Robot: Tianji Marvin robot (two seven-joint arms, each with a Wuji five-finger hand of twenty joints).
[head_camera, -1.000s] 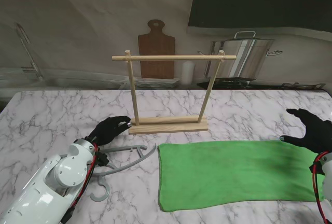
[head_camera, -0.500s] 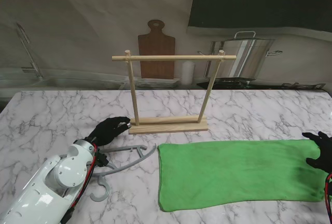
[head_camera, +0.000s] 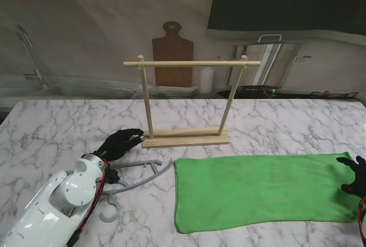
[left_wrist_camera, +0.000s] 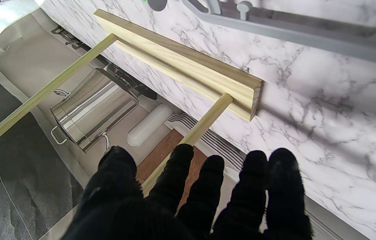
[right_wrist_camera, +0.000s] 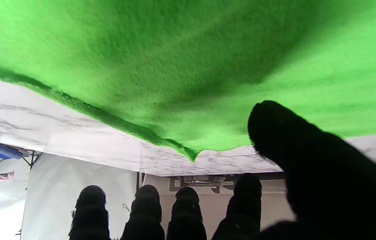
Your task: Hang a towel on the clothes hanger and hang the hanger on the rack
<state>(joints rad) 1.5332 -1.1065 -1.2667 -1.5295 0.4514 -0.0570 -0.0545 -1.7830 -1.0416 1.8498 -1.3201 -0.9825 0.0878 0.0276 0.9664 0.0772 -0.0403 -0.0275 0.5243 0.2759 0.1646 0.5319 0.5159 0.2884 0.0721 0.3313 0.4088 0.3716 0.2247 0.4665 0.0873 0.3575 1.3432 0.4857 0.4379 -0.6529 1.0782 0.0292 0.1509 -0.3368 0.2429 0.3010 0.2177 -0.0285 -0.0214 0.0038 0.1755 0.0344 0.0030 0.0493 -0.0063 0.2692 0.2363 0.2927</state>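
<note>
While the flat green terry towel [head_camera: 263, 190] lies spread on the white marble-patterned table [head_camera: 51, 127] with its long axis running left to right, the black-gloved right hand [head_camera: 354, 176] hovers at the towel's right short edge, fingers [right_wrist_camera: 188, 206] extended and apart with the thumb over the cloth, gripping nothing; the towel thus lies to the left of this hand, which is by far the nearer one to it. Well apart on the left, the black-gloved left hand [head_camera: 121, 142] hangs spread and empty just beside the left end of the pale wooden rack [head_camera: 186, 138], with the grey plastic clothes hanger [head_camera: 134, 178] lying flat on the table nearer to me, between this arm and the towel's left edge, untouched
</note>
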